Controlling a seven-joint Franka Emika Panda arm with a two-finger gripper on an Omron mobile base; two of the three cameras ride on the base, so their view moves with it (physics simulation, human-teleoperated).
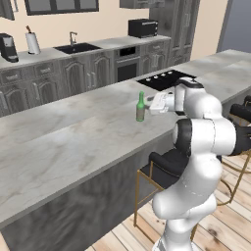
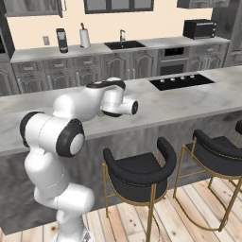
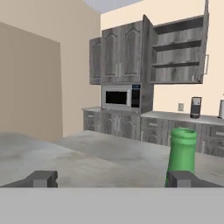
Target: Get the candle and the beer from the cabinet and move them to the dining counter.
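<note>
The beer [image 1: 140,107] stands upright on the dining counter [image 1: 63,132], just by the gripper's right finger — jaws spread wide, holding nothing. Placement looks finished; the next move calls for backing off without tipping it.

Slim green beer bottle [image 1: 140,107] standing upright on the pale marble dining counter [image 1: 73,132], tan label round the body, just beyond the open hand's fingertips. Up close from the hand, green neck [image 3: 182,151] rising beside one fingertip, not clasped. Far behind it, dark grey wall cabinet [image 3: 177,50], doors swung open, shelves showing bare.
</note>
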